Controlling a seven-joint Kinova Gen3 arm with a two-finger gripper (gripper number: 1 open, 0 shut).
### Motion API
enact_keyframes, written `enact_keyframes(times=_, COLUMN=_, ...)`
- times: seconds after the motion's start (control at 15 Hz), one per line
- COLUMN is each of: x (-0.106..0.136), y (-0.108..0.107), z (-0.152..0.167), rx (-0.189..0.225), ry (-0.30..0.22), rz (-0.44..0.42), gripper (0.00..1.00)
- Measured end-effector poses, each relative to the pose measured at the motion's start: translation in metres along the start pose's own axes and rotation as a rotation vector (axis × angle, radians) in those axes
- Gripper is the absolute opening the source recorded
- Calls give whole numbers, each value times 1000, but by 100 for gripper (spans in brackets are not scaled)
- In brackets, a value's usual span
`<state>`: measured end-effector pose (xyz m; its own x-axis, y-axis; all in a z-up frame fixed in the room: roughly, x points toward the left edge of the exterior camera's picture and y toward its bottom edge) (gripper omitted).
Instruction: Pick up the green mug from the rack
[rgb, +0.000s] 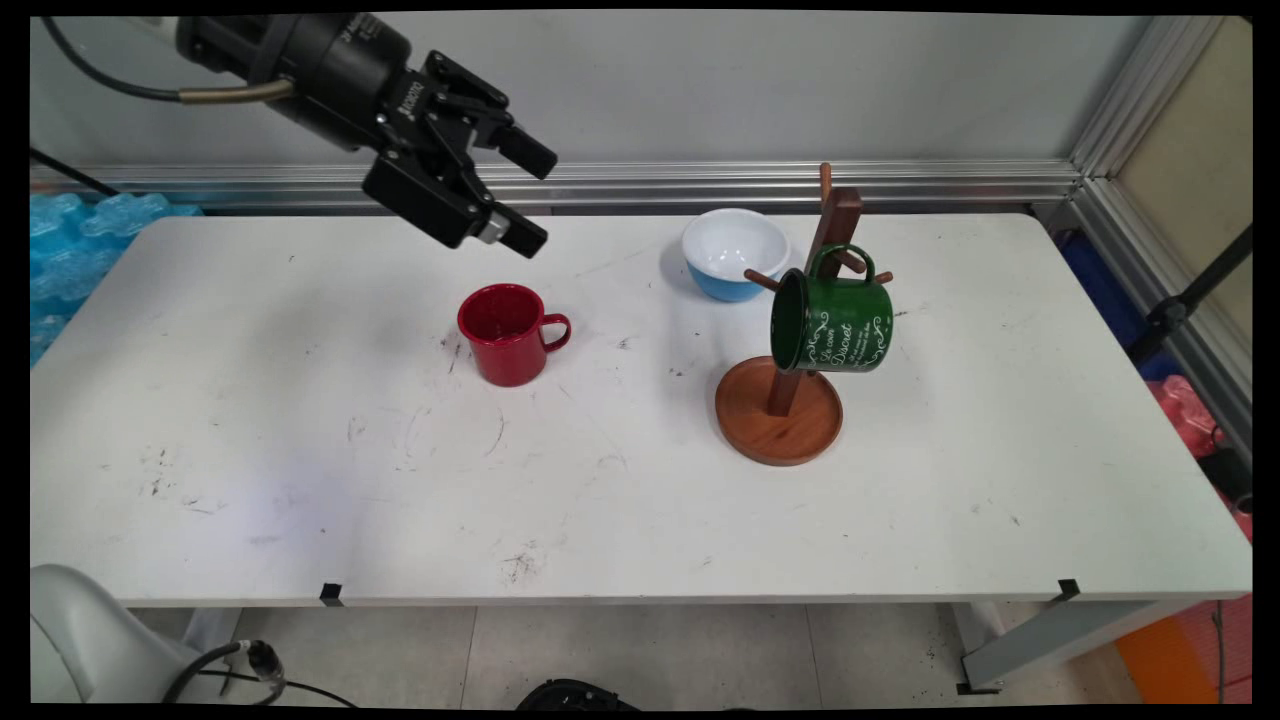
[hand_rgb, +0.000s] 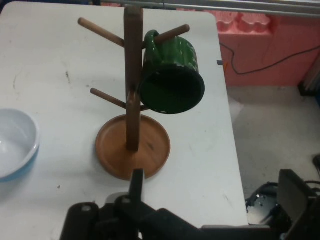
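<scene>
We see the end effector (rgb: 525, 195) raised above the far left part of the white counter (rgb: 300, 480), its two black fingers spread wide apart and holding nothing. The thing nearest to it is a red mug (rgb: 508, 335), which stands upright on the counter just below and slightly nearer than the fingers, its handle pointing right. We judge this mug to be light, stiff enamelled metal with a smooth, possibly slippery wall; its rim or its handle would offer the surest hold.

To the right stands a wooden mug tree (rgb: 800, 350) on a round base. A green mug (rgb: 835, 322) hangs by its handle from one of the pegs, tilted so that its mouth faces left. In the hand view the same green mug (hand_rgb: 172, 80) shows its dark opening toward the camera, and the mug tree (hand_rgb: 133, 100) rises from its dish-like base. We judge the hanging mug free to swing if touched.

A white bowl with a blue outside (rgb: 735, 252) rests at the far side, just left of the mug tree.
</scene>
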<state>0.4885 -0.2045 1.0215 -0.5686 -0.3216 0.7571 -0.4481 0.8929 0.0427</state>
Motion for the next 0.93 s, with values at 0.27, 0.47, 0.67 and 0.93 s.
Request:
enact_keyframes(times=0.27, x=9, y=1, z=15, rx=4, ry=7, rz=-23, gripper=100)
enact_keyframes(times=0.47, x=17, y=4, z=28, rx=14, ry=9, rz=-48, gripper=100)
enact_keyframes(times=0.67, x=27, y=10, z=46, rx=25, ry=-2, rz=-68, gripper=100)
enact_keyframes(times=0.93, x=44, y=23, z=76, rx=18, ry=-13, rz=-89, gripper=100)
